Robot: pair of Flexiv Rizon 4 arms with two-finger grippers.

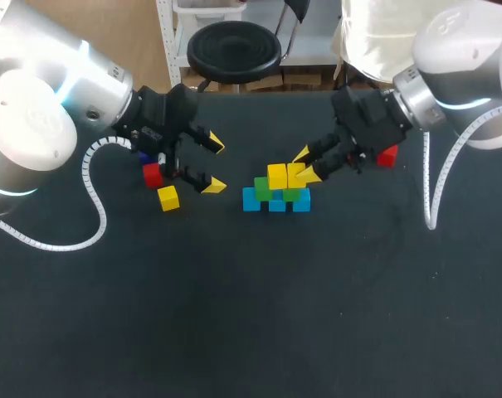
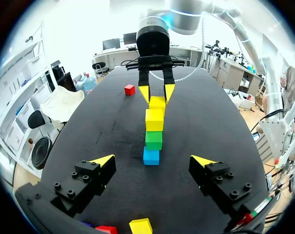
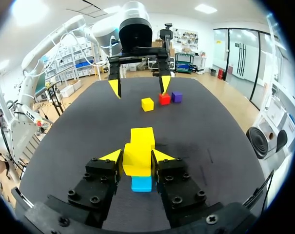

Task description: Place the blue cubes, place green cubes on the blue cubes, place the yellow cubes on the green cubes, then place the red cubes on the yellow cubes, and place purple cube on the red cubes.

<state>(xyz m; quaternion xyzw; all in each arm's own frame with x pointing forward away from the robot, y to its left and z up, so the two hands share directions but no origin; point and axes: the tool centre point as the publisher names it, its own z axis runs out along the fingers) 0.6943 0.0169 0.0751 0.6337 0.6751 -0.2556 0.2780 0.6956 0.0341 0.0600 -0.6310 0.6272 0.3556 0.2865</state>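
A row of blue cubes [image 1: 276, 204] lies mid-table with green cubes [image 1: 263, 189] on it. One yellow cube [image 1: 276, 176] sits on the green layer. Beside it, over the other green cube, my right gripper [image 1: 304, 166] is shut on a second yellow cube [image 1: 295, 174]; its fingers press both sides of that cube [image 3: 137, 158]. My left gripper [image 1: 211, 164] hangs open and empty left of the stack. By it lie a loose red cube [image 1: 153, 174], a yellow cube [image 1: 168, 197] and a purple cube [image 3: 176, 96]. Another red cube [image 1: 387, 155] lies behind my right wrist.
In the left wrist view the stack runs in a line ahead of the open fingers, the nearest blue cube [image 2: 151, 156] first. The black table [image 1: 251, 315] stretches bare toward its near edge.
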